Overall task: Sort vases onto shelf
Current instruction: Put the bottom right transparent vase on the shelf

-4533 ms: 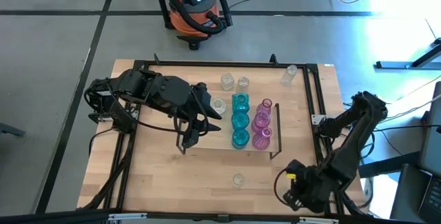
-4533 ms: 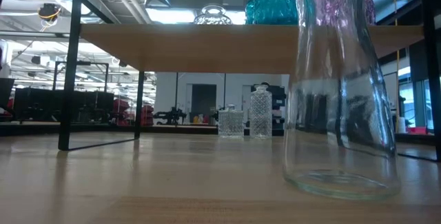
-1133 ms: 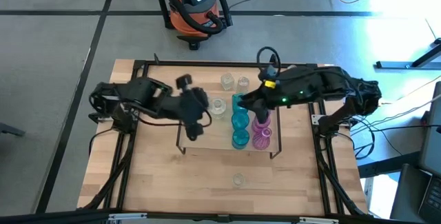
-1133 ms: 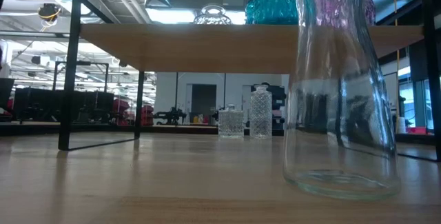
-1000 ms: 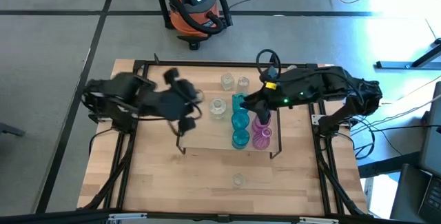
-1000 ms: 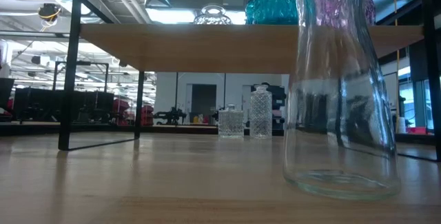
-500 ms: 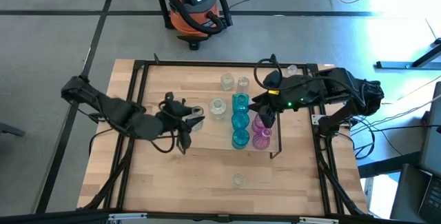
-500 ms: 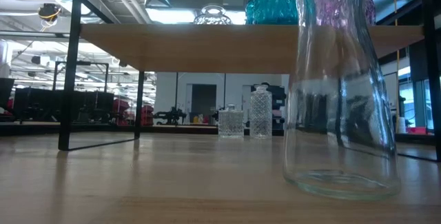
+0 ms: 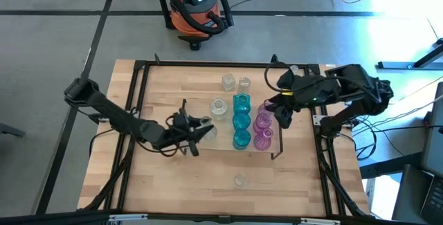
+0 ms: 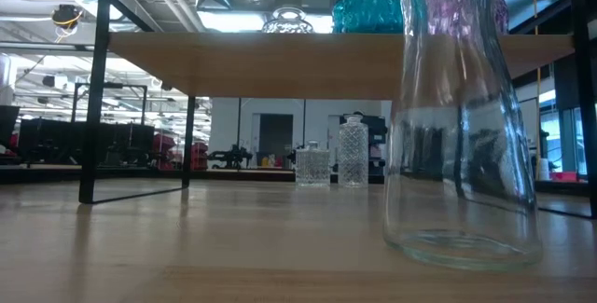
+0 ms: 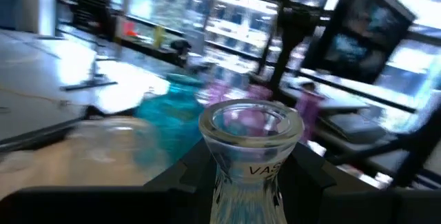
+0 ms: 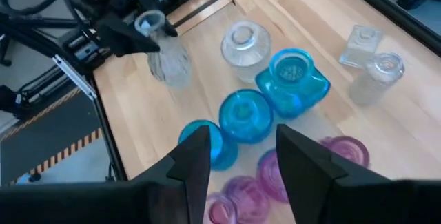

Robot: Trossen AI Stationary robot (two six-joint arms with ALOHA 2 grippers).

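Wooden surface (image 9: 159, 176) carries the shelf (image 9: 208, 142). Left claw (image 9: 201, 129), clamped on an upright clear vase (image 12: 167, 62), hovers at the shelf's 9 o'clock end, nearer its bare stretch. Right claw (image 9: 282, 118), fingers apart, hangs at 3 o'clock.

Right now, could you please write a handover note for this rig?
Left hand shut on a clear vase, held by its neck above the shelf's left part. Right hand open, empty, over the shelf's right end.
Done: three teal vases, three pink vases, one round clear vase on the shelf.
Left: set down the held vase; four clear vases stand on the table.
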